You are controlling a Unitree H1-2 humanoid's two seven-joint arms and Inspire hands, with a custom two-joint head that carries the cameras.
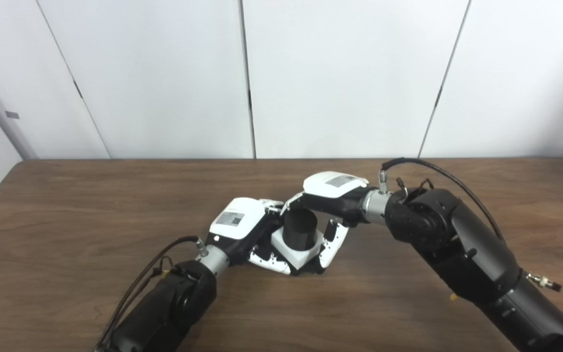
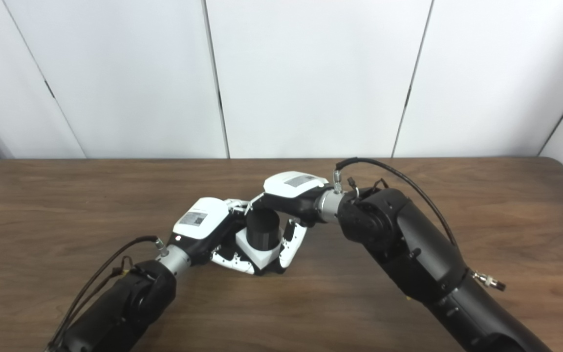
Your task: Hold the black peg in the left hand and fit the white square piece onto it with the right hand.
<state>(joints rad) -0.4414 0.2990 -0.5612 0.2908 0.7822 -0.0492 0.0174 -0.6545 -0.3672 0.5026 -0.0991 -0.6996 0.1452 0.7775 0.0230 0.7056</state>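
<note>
Black peg (image 1: 299, 228) in white square piece (image 1: 297, 253), identical in both views.

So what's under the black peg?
The peg stands in the white piece, hands on both sides. Whether the piece touches the table is hidden by fingers.

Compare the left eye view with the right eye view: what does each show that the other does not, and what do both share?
Only the left eye view shows a small grey plate on the wall strip well inside the frame; the right eye view has it at the very edge.

Only the right eye view shows more of the table's right end, with its rounded far corner.

Both share the left robot hand and right robot hand on both sides of the black peg, which stands through the white square piece.
</note>
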